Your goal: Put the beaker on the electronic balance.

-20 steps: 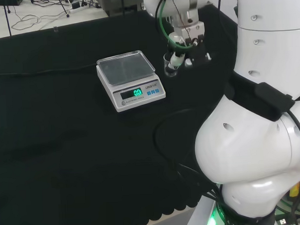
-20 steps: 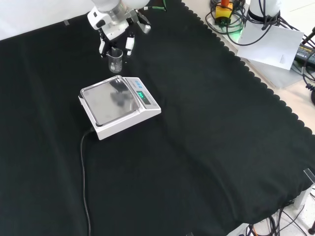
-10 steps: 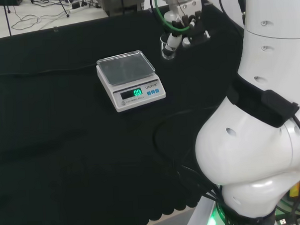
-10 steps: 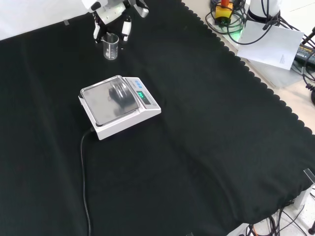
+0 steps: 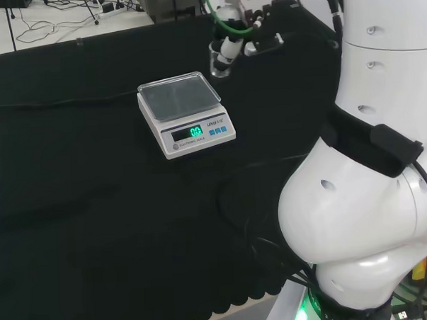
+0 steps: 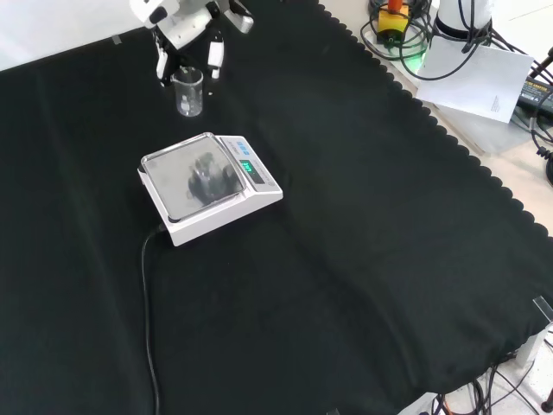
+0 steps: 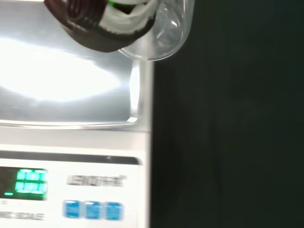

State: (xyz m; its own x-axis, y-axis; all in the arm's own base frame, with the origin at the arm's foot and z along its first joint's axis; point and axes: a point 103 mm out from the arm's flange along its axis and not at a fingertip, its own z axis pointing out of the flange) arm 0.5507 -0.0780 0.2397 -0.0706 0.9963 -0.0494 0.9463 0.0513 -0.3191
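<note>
Head view: hand (image 5: 244, 24) up at the far edge of the black cloth (image 5: 81, 208), fingers curled round a clear beaker (image 5: 219, 58) and pinching it upright. Held in the air just beyond the far right corner of the electronic balance (image 5: 185, 113), probably to clear the pan's rim before coming down. Pan bare, green digits lit.

Front view: hand (image 6: 186, 26) in from the top edge, fingers down either side of the beaker (image 6: 189, 92); beaker above the cloth, short of the balance (image 6: 207, 186), mouth up. Cable off the balance toward the near edge.

Wrist view: beaker (image 7: 160, 33) over the pan's corner, partly past its edge, so not yet centred. Dark fingers (image 7: 90, 28) against the glass. Display and blue buttons below.
</note>
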